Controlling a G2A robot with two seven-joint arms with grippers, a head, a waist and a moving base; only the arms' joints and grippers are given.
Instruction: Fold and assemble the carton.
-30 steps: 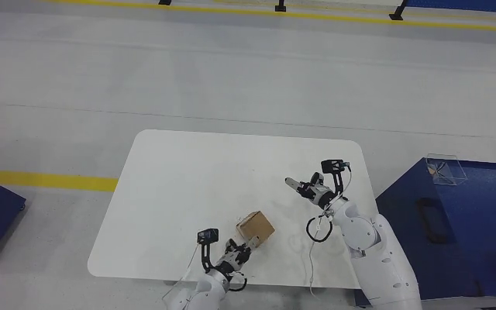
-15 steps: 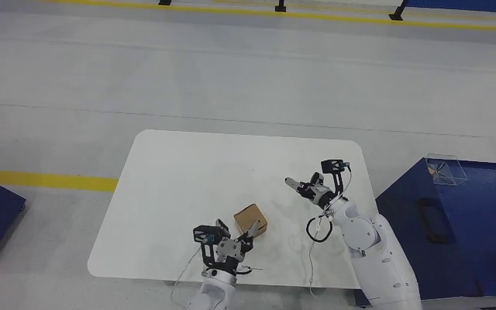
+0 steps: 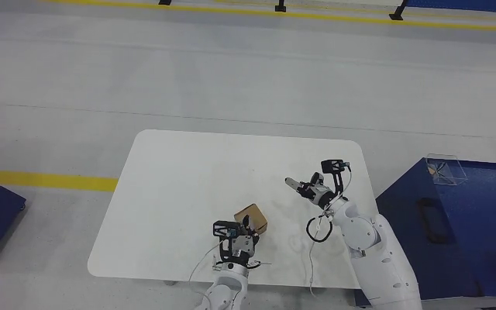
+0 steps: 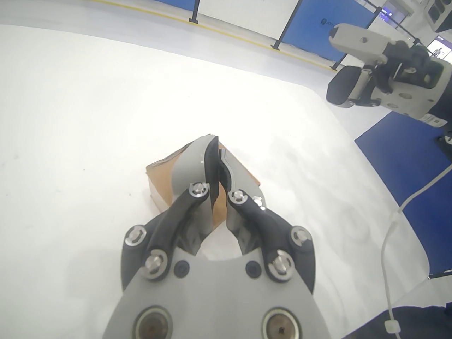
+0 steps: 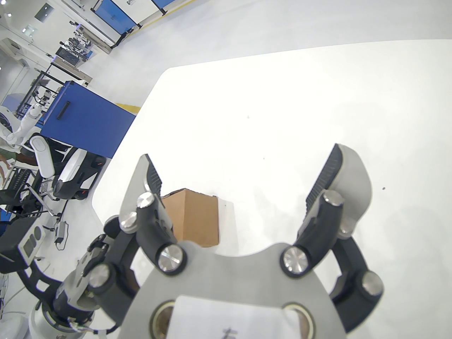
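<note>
A white, round-cornered table (image 3: 186, 178) bears one small brown carton (image 3: 251, 217) near its robot-side edge.

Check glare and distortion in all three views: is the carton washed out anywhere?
Left wrist view: table glares white, pale side of carton nearly merges with it, floor line bows. Right wrist view: same glare, carton distinct. Top view: even light, carton clear.

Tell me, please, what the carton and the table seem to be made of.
The carton: brown cardboard, matte and uncoated, judging by its dull plain faces and sharp folded edge. The table: a smooth white top, perhaps laminate or painted board; the even, bright surface leaves it open.
</note>
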